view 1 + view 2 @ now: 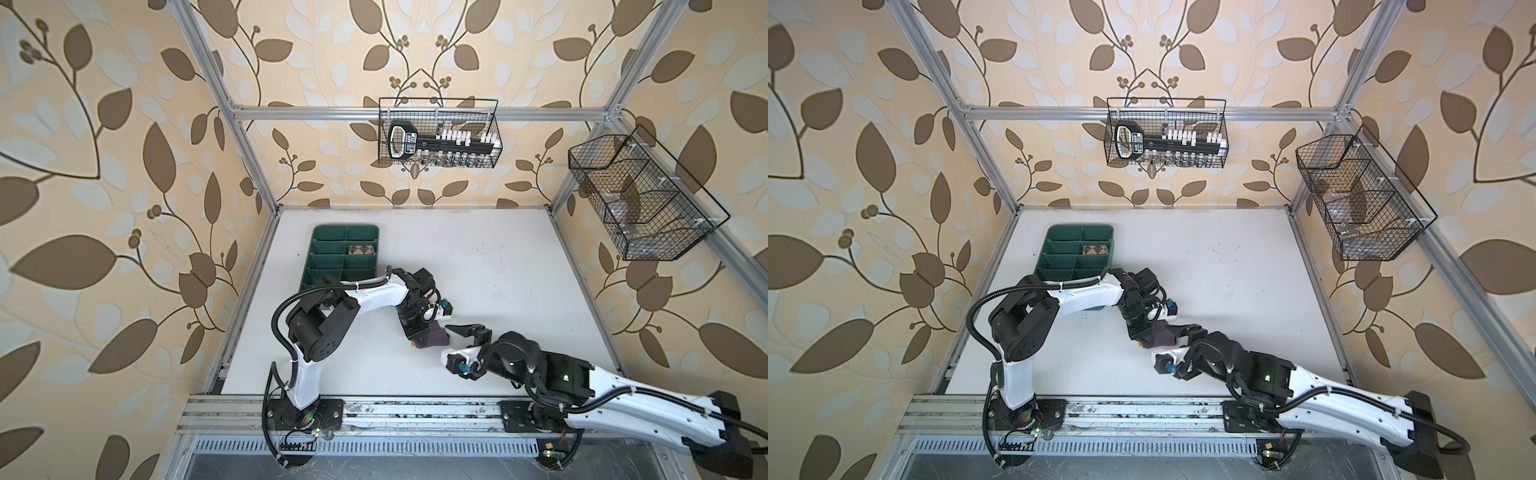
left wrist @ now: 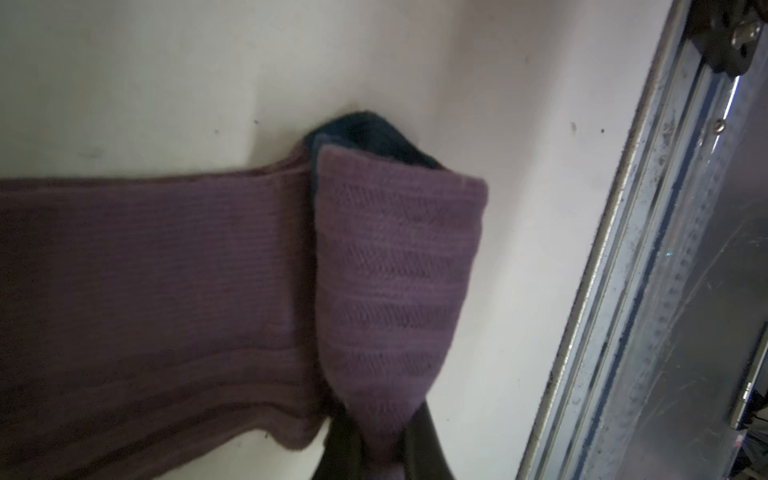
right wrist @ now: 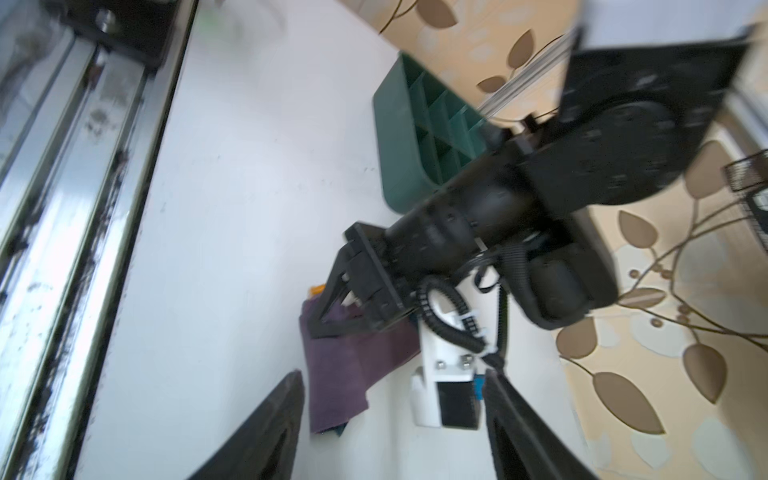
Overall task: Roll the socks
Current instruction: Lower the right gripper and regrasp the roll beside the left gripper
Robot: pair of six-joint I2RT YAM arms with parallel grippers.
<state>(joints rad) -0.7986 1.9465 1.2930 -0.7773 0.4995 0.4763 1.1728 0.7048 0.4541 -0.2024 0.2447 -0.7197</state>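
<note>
My left gripper is clamped on a fold of the purple knitted sock, which lies on the white tabletop near the middle, slightly towards the front rail. In the left wrist view the pinched flap stands up from the flat part of the sock, with the dark blue toe peeking out behind it. A bit of orange cuff shows under the left gripper's body. My right gripper sits just to the right of the sock, jaws apart and holding nothing. The tan argyle sock lies rolled in a right-hand compartment of the green divided plastic tray, well apart from both grippers.
</note>
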